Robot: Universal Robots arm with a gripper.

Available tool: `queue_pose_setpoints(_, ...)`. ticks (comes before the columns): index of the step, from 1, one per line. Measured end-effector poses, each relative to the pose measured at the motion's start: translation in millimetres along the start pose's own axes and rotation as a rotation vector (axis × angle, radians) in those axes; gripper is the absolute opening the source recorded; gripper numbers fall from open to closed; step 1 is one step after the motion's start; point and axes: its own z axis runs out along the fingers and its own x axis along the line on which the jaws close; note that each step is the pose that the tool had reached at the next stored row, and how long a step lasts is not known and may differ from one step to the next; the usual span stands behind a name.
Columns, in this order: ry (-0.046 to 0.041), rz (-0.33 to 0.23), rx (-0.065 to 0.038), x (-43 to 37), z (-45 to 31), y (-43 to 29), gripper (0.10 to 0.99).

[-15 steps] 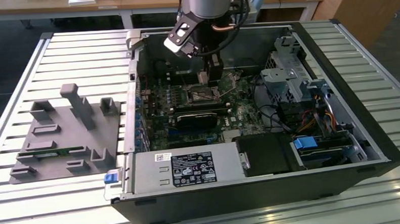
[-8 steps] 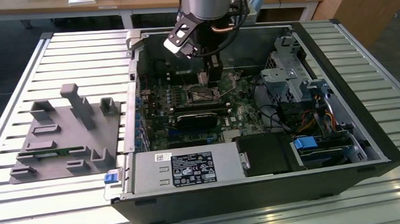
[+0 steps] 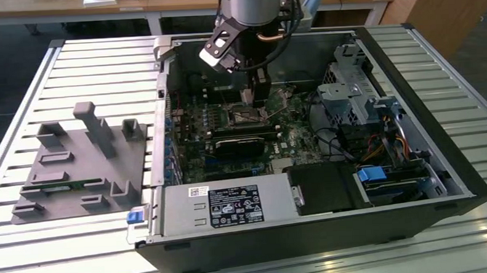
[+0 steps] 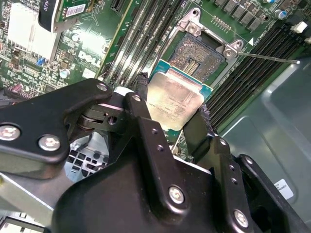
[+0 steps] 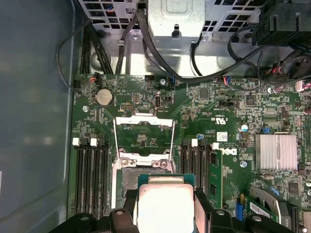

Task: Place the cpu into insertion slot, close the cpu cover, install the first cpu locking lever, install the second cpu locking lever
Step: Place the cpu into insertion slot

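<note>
Green board (image 5: pixel 194 104) below, end effector (image 4: pixel 171 112) grips cpu (image 4: pixel 174 94) (edges hidden).

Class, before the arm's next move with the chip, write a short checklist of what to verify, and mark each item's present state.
1. Gripper shut on the cpu: ok.
2. Insertion slot empty: ok.
3. Cpu cover swung open: ok.
4. Locking lever clear of the slot: ok.
5. Cpu seated in the slot: not ok, held short of it.
6. Cpu corners matched to the slot: cannot tell.
</note>
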Motion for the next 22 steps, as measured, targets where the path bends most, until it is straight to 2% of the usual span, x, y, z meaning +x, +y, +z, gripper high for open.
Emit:
queue_pose_setpoints(9,-0.001,0.0,0.0,2.7,6.7,-0.6,0.541)
queue_pose_setpoints(22,-0.0005,-0.005,0.0,9.8,23.2,-6.6,0.541)
